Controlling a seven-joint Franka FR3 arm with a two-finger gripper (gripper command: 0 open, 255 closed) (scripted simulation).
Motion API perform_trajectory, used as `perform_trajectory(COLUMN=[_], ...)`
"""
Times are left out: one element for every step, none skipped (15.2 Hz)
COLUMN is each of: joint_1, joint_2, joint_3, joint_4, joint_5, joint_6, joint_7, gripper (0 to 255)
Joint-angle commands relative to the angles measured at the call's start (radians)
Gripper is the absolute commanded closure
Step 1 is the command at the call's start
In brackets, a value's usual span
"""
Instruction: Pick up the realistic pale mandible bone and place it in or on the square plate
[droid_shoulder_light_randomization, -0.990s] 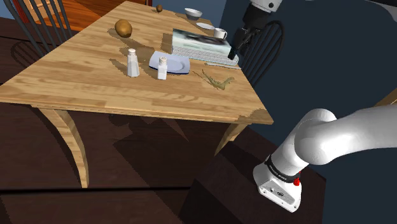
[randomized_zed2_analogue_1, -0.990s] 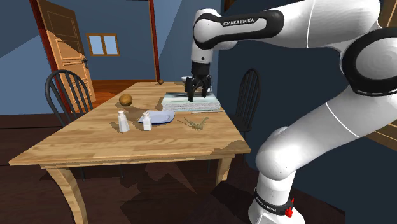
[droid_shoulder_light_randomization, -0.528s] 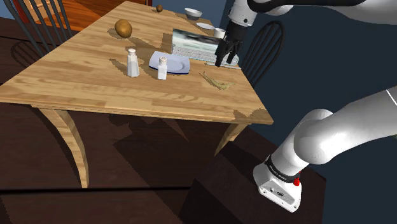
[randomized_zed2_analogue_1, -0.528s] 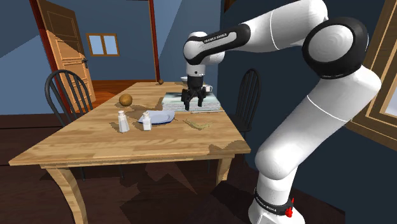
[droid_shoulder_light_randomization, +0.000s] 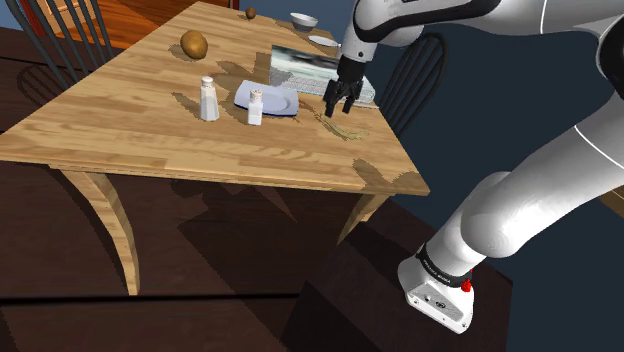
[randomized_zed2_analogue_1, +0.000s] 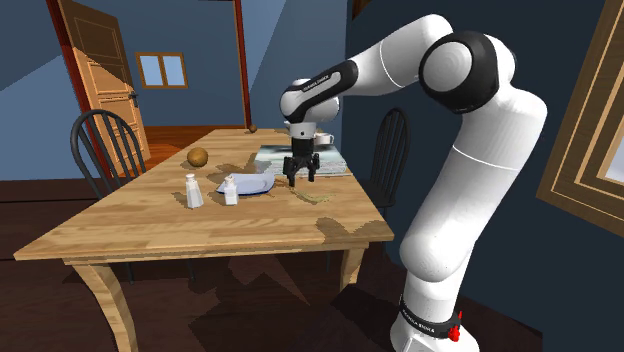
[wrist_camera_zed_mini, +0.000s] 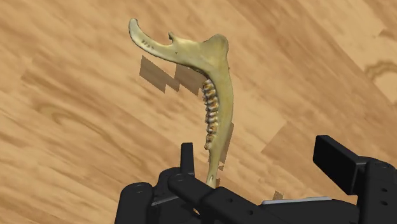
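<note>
Wrist view: all-black two-finger gripper (wrist_camera_zed_mini: 257, 156), spread open, hovers over pale toothed mandible bone (wrist_camera_zed_mini: 215, 95) (flat on wooden table (wrist_camera_zed_mini: 76, 127)) near pale-blue square plate (droid_shoulder_light_randomization: 275, 100).

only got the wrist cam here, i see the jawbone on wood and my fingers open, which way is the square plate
Observer: The square plate lies to the shoulder view's left of the gripper, on the same table.
Operator: anything near it
Observer: A white shaker stands at the plate's near edge.
Operator: am i down on the bone
Observer: No; in the second exterior view the gripper hangs a little above the mandible.
</note>
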Motion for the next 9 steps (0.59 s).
perform_trajectory(joint_1=[0.000, 0.000, 0.001, 0.001, 0.002, 0.002, 0.002, 0.002, 0.002], joint_2=[0.012, 0.015, 0.018, 0.022, 0.026, 0.028, 0.028, 0.028, 0.028], joint_3=[-0.001, -0.001, -0.001, 0.000, 0.000, 0.000, 0.000, 0.000, 0.000], joint_4=[-0.018, -0.028, -0.039, -0.049, -0.059, -0.065, -0.065, -0.065, -0.065], joint_5=[0.003, 0.004, 0.004, 0.005, 0.006, 0.007, 0.007, 0.007, 0.007], joint_6=[0.027, 0.041, 0.055, 0.068, 0.082, 0.090, 0.090, 0.090, 0.090], joint_7=[-0.004, -0.004, -0.005, -0.005, -0.006, -0.006, -0.006, -0.006, -0.006], gripper=[0, 0, 0, 0, 0, 0, 0, 0, 0])
